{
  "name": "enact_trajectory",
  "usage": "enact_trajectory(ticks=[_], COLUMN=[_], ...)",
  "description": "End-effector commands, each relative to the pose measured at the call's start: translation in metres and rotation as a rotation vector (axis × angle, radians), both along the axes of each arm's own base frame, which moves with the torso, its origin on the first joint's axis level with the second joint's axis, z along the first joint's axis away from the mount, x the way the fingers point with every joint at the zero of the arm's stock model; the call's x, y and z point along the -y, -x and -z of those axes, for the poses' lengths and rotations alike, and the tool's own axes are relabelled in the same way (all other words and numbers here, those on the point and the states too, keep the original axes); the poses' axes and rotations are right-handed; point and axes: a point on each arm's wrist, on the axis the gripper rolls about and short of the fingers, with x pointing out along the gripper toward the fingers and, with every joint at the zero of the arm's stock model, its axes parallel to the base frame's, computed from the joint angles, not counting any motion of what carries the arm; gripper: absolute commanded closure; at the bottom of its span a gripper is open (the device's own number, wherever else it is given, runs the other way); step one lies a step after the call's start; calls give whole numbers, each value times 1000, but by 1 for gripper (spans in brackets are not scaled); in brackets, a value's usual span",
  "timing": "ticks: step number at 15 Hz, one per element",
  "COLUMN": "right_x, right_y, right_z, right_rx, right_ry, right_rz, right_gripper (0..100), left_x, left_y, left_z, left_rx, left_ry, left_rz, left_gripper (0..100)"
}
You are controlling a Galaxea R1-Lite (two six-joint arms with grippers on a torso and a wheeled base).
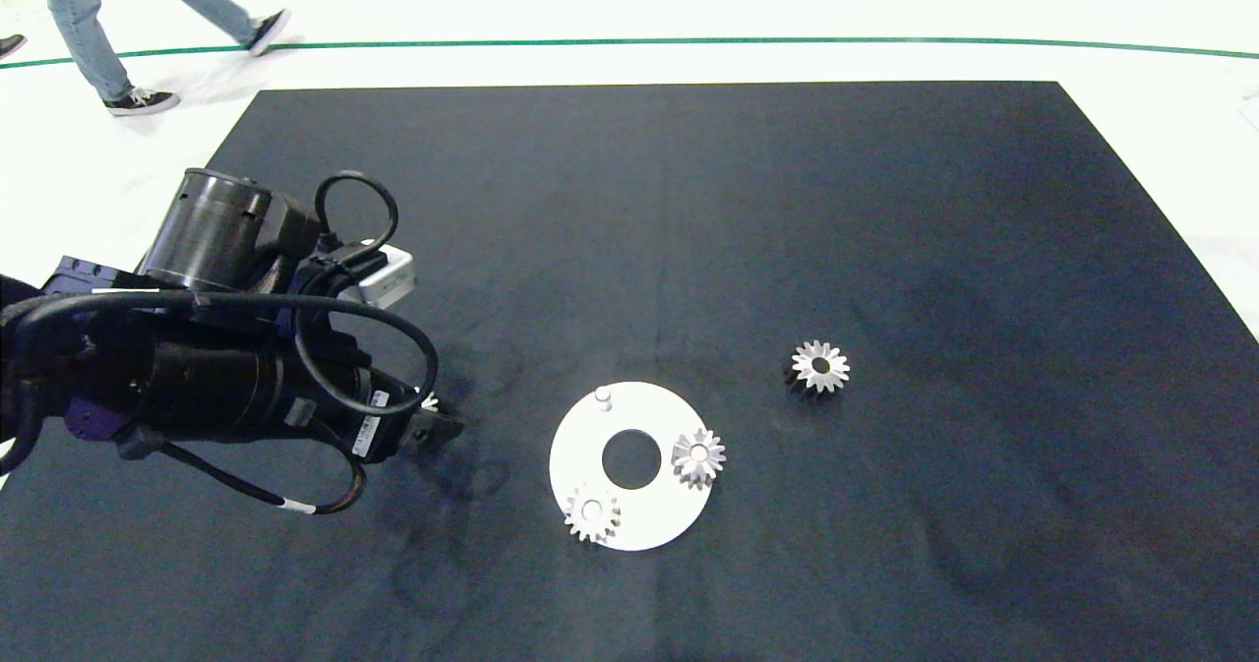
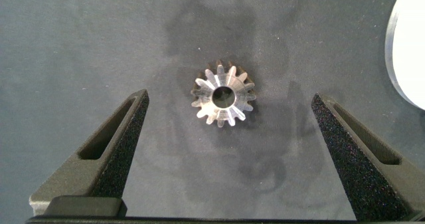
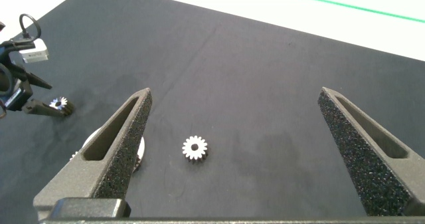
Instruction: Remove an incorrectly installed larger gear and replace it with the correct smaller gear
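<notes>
Removal step judged complete. Left pincer [image 1: 440, 424] is spread astride the larger gear [image 2: 224, 96], which lies on the tabletop [image 1: 689, 200] at the disc's [image 1: 644, 529] 9 o'clock. Peg [image 1: 603, 398] at 11 o'clock is bare. The smaller gear [image 1: 820, 365] lies at 2 o'clock. Right pincer [image 3: 236, 94] is spread and must descend and grasp it.

bright overexposed floor, soft faint shadows

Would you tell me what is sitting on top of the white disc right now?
On the white disc sit two small silver gears and one bare peg. Its centre hole is open. The tops of the pegs that hold those two gears show in their centre holes.
</notes>
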Motion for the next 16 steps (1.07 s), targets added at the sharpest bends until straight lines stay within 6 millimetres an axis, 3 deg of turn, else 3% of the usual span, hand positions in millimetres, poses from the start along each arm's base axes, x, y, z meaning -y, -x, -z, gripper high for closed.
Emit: enact_trajectory(ticks=[1, 5, 16], right_x=[-1, -1, -2], right_y=[-2, -2, -2], right_z=[0, 0, 0], right_rx=[-4, -4, -4], right_ry=[4, 4, 4], right_rz=[0, 0, 0], right_gripper=[0, 0, 0], left_x=[2, 5, 6], left_y=[-6, -13, -10], left_z=[11, 24, 27], left_rx=[-15, -21, -26], left_ry=[-7, -11, -16], left_rz=[1, 3, 13], left_gripper=[0, 2, 25])
